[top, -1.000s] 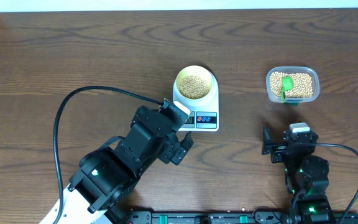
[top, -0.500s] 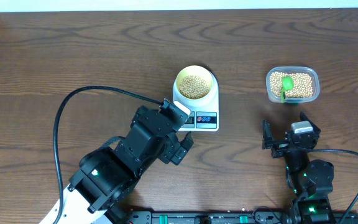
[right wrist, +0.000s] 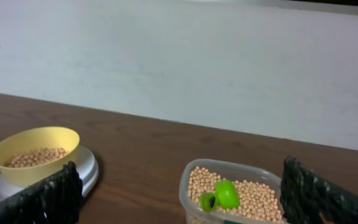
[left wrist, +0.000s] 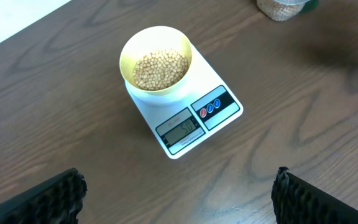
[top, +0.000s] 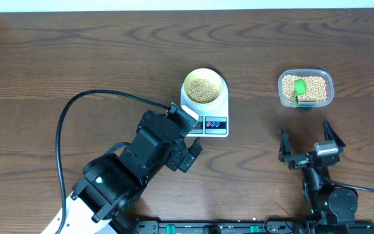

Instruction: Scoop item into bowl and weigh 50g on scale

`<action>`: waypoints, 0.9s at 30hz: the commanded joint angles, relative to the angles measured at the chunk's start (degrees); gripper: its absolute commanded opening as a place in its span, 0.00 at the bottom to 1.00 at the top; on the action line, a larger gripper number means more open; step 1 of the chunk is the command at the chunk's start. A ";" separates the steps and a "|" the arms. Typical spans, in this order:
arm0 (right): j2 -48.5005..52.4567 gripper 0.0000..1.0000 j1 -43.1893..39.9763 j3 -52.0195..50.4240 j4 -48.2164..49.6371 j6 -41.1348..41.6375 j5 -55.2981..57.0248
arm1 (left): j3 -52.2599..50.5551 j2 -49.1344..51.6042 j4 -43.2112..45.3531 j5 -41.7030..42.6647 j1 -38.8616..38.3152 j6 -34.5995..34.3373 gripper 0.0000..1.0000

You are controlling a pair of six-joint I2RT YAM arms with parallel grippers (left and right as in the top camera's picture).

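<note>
Two empty grippers are gaping wide; the right gripper [top: 304, 130] is backing away from the tub [top: 281, 88], the left gripper [left wrist: 179, 177] is waiting. The scale [left wrist: 219, 106] is holding the bowl [left wrist: 160, 94] of beans [left wrist: 160, 67], so scooping is probably ending.

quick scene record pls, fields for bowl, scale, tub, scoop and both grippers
bowl: pale yellow bowl sitting on the scale, partly filled with beans
scale: white kitchen scale, display edge toward the robot; reading too blurred to tell
tub: clear plastic tub to the right of the scale, apart from it, holding beans
scoop: green scoop lying in the tub on the beans
left gripper: open, empty, near the scale's display edge
right gripper: open, empty, short of the tub
</note>
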 commanded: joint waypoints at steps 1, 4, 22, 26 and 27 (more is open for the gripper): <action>-0.79 0.99 0.00 -0.09 -2.93 -1.07 0.28 | 1.27 -0.31 0.07 -0.74 0.24 0.76 0.98; -1.01 0.99 -0.13 -0.09 -6.56 -1.22 1.44 | 1.27 -0.31 0.07 -0.74 0.24 0.76 0.98; -0.96 0.99 -0.11 -0.09 -10.21 -1.18 3.69 | 1.27 -0.31 0.09 -0.74 0.24 0.76 0.98; -0.96 0.99 -0.11 -0.09 -10.21 -1.18 3.69 | 1.27 -0.31 0.07 -0.74 0.24 0.76 0.98; -0.96 0.99 -0.11 -0.09 -10.21 -1.18 3.67 | 1.27 -0.31 0.07 -0.74 0.24 0.76 0.98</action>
